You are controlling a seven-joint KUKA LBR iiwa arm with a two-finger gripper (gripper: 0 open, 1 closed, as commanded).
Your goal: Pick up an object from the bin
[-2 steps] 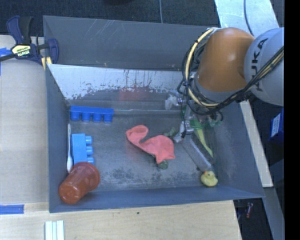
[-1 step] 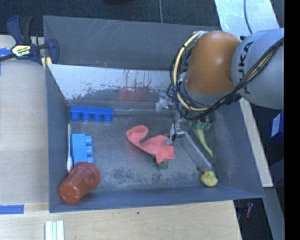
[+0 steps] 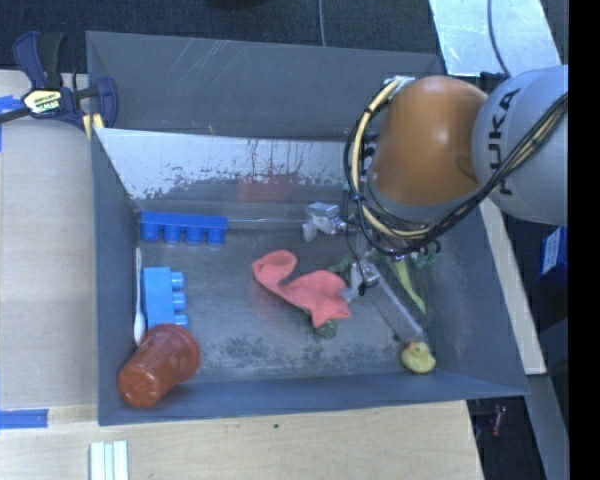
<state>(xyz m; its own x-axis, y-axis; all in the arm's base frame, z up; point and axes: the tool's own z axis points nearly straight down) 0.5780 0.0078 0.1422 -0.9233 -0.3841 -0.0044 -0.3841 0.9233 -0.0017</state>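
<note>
My gripper (image 3: 342, 249) hangs under the arm's orange cover at the bin's middle right. One metal fingertip (image 3: 322, 221) points left and the other (image 3: 362, 276) sits lower, so the jaws stand apart with bare bin floor between them. A crumpled pink cloth (image 3: 302, 287) lies just left of and below the lower fingertip, its right edge touching or nearly touching it. A small dark-green thing (image 3: 325, 329) peeks out under the cloth's lower end. A grey flat strip (image 3: 400, 314) runs from the gripper down to the right.
A small yellow-green lump (image 3: 417, 358) lies in the front right corner, with a yellow-green strip (image 3: 411, 284) above it. At the left are a long blue brick (image 3: 183, 230), a stubby blue brick (image 3: 165, 296), a white stick (image 3: 138, 298) and a red-brown cup (image 3: 158, 366) on its side.
</note>
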